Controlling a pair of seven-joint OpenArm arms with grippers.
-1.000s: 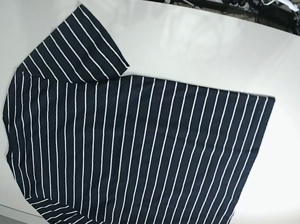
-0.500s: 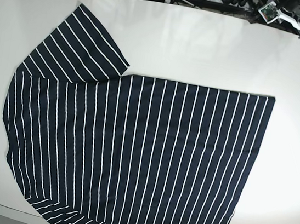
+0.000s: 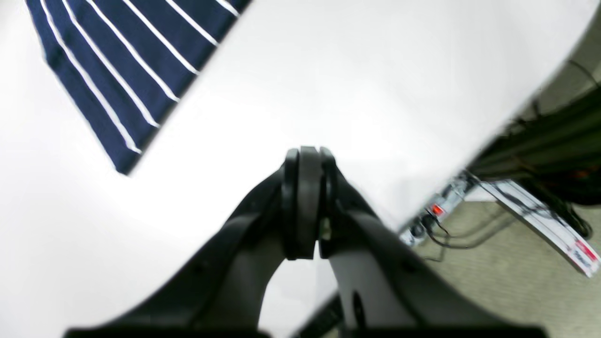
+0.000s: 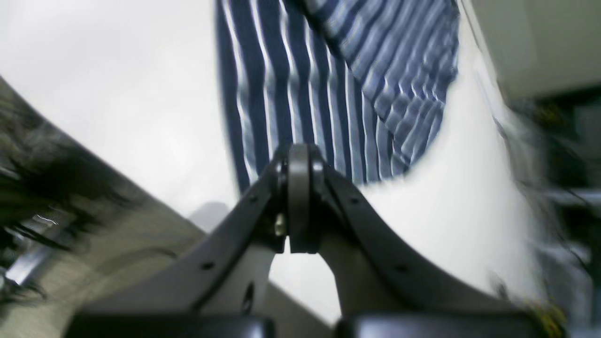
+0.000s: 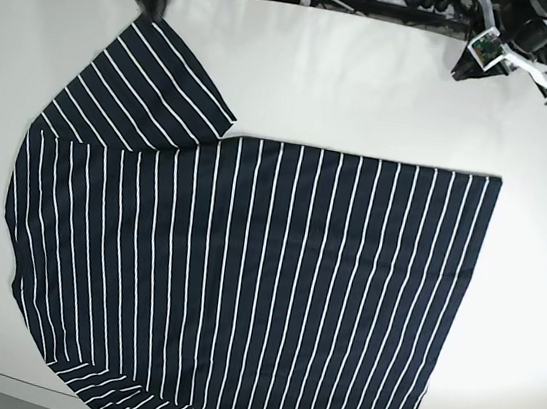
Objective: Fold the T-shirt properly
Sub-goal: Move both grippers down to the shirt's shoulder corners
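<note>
Since the earlier frames both my arms have come in over the far edge of the table (image 5: 370,86), where a second ago there was none in the base view. The left gripper (image 3: 304,159) has its jaws pressed together on nothing, hanging above bare table with the shirt's far hem corner off to one side. The right gripper (image 4: 298,157) is likewise closed and empty, poised over the tip of the far sleeve; the blur in its view hides how close it is to the cloth.

The shirt (image 5: 244,271) lies flat across the near half of the table, collar end at the left, hem at the right, far sleeve spread out, near sleeve at the table's near edge.

I judge the step to be the first reach. To do it well I should open both jaws before descending, pinch only the top layers at sleeve and hem, and lift evenly.

There are no containers in view.
</note>
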